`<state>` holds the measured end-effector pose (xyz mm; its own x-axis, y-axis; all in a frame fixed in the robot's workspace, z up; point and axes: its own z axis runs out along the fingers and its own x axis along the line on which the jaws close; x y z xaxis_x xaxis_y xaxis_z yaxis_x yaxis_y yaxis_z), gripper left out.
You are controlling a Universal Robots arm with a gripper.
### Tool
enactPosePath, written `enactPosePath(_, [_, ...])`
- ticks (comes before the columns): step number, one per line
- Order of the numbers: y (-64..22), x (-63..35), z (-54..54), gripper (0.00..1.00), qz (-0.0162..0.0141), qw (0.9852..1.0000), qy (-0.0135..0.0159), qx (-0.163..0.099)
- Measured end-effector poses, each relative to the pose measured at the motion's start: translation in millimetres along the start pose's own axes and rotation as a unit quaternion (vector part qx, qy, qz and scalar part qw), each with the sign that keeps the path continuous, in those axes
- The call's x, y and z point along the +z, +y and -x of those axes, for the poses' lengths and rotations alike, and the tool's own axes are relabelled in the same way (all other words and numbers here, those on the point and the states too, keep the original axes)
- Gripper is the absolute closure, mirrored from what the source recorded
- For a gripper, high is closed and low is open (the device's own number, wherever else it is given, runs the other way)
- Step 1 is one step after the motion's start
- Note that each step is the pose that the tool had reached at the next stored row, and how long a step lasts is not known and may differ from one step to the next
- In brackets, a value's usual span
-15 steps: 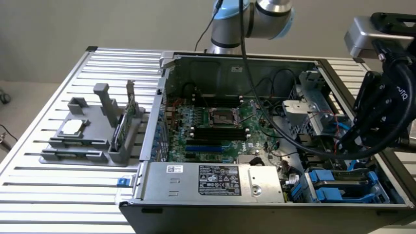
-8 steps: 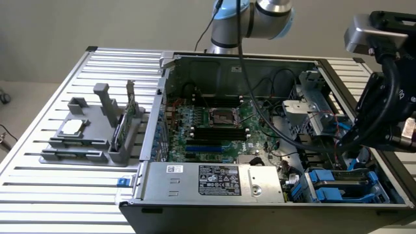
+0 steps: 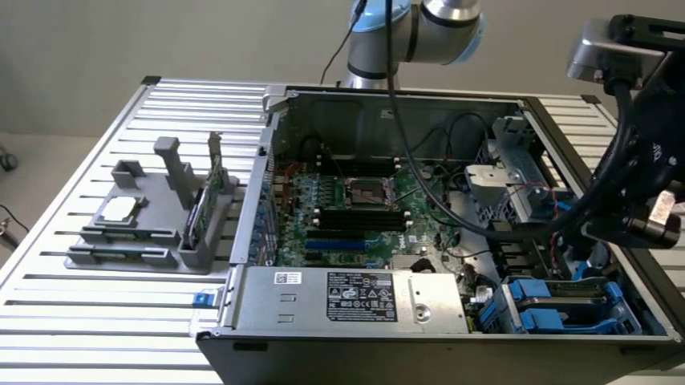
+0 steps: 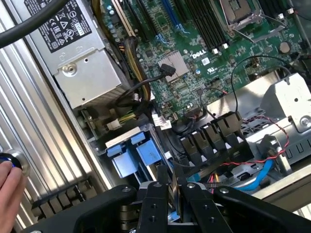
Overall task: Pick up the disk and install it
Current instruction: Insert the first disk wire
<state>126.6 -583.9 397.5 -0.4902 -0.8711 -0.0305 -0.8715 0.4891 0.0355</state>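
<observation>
The black two-fingered gripper (image 4: 170, 196) hangs over the open black computer case (image 3: 386, 95), at the corner of the case nearest the desk's edge on the exterior view's right. Its fingers are closed against a thin grey slab seen edge-on, with a trace of blue low between them. I judge this to be the flat silver-grey disk (image 4: 172, 187) in its blue plastic carrier, held upright so that a narrow edge faces the bay. Beneath it lie the blue plastic bay brackets (image 4: 130, 156), so the disk is above its place and not yet seated.

The bay is crowded. Black cables (image 4: 141, 90) run from the silver power supply box (image 4: 92, 73) towards the green motherboard (image 4: 194, 73). A thin red-and-black wire (image 4: 257, 118) loops just beside the bay, and a row of black plastic clips (image 4: 209, 140) stands between bay and board. Any of these could foul the carrier.

Near the desk's edge on the exterior view's left, the grey plastic fixture (image 3: 139, 257) holds the small square silver chip (image 3: 118, 208) and the thin green memory stick (image 3: 204, 207), well apart from the work. A person's hand (image 4: 7, 187) lies against a round metal button (image 4: 13, 161) on the slatted aluminium desk (image 3: 64, 337).
</observation>
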Motion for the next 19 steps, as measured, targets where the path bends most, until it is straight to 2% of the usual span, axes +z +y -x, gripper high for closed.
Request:
enactPosePath(4, [0.0, 0.0, 0.0, 0.81, -0.0009, 0.9996, -0.0010, 0.027])
enactPosePath(9, [0.0, 0.0, 0.0, 0.81, -0.0020, 0.9982, -0.0022, 0.060])
enactPosePath(14, [0.0, 0.0, -0.1, 0.81, -0.0035, 0.9957, -0.0037, 0.093])
enactPosePath(19, [0.0, 0.0, 0.0, 0.81, -0.0050, 0.9920, -0.0050, 0.126])
